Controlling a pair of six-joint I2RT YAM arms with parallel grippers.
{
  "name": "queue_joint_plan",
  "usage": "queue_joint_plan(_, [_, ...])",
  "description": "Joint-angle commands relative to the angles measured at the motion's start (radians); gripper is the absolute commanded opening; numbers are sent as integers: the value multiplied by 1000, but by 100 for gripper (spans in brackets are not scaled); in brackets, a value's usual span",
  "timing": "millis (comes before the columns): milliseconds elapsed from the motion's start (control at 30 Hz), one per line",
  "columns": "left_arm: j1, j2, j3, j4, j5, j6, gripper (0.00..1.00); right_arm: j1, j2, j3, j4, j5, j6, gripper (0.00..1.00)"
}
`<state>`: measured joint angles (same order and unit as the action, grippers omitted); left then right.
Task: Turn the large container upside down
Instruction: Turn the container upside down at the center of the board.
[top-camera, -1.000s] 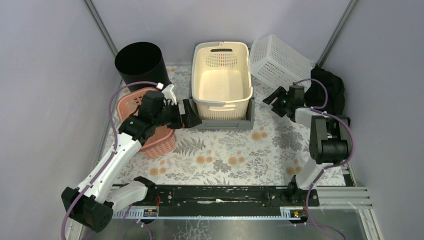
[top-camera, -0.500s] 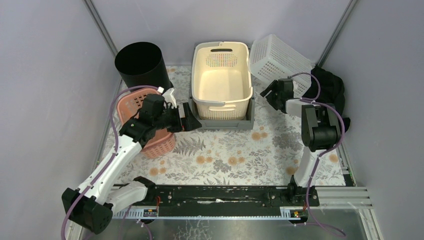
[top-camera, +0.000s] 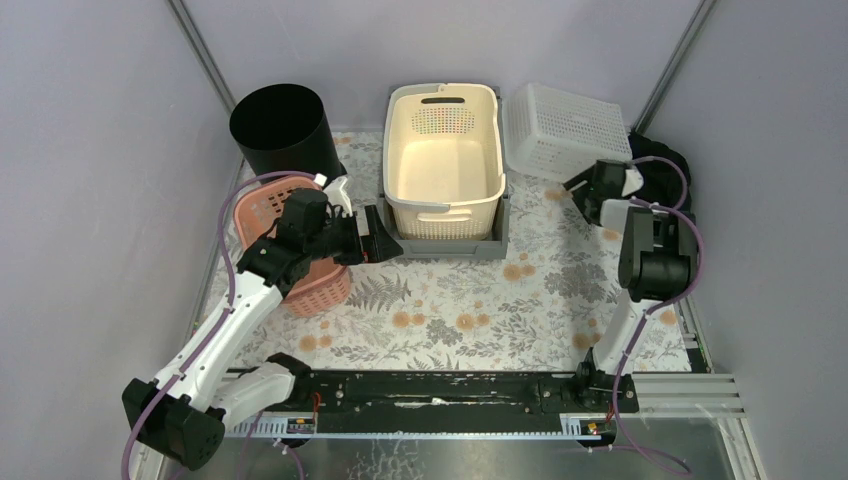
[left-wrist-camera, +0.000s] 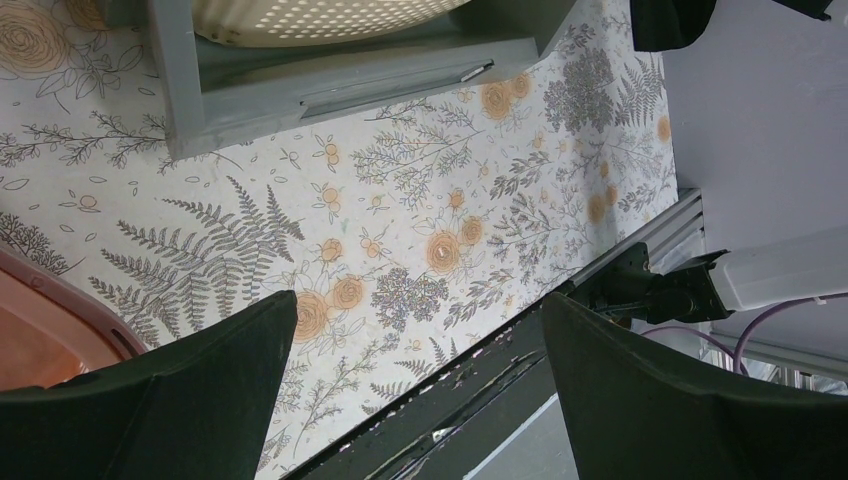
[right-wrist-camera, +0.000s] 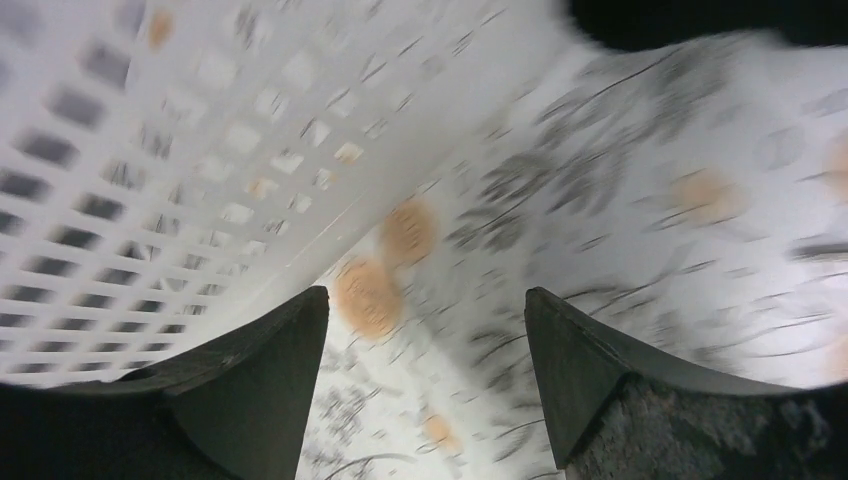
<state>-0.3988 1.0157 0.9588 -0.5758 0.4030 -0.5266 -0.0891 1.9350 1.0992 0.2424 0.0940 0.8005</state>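
Observation:
The large container, a white lattice basket (top-camera: 565, 130), is still tipping down at the back right with its closed base turning up. In the right wrist view its lattice wall (right-wrist-camera: 150, 130) fills the upper left, blurred. My right gripper (top-camera: 592, 186) hangs just off its near right corner, open (right-wrist-camera: 425, 300), with only the floral mat between the fingers. My left gripper (top-camera: 385, 232) stands open (left-wrist-camera: 418, 298) at the left front corner of the grey tray, holding nothing.
A cream basket (top-camera: 445, 160) sits in a grey tray (top-camera: 452, 246) at the back centre. A black cylinder bin (top-camera: 283, 128) and a pink basket (top-camera: 322, 285) stand on the left, under my left arm. Black cloth (top-camera: 668, 168) lies at the right wall.
The white basket, tilted up on its edge before, is dropping over with its base turning up. My right gripper has swung right, away from it, and opened a little wider. The left arm barely moved.

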Motion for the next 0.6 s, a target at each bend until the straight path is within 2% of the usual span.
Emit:
queue_joint_plan(0, [-2, -10, 4, 33, 14, -4, 100, -89, -85, -24, 8, 24, 24, 79])
queue_joint_plan(233, [-2, 4, 23, 34, 14, 0, 100, -105, -219, -159, 48, -15, 10, 79])
queue_joint_plan(367, [-1, 17, 28, 32, 8, 7, 100, -99, -314, -221, 67, -103, -12, 79])
queue_joint_plan(567, [-2, 56, 65, 29, 7, 21, 100, -55, -432, -183, -71, -221, -124, 79])
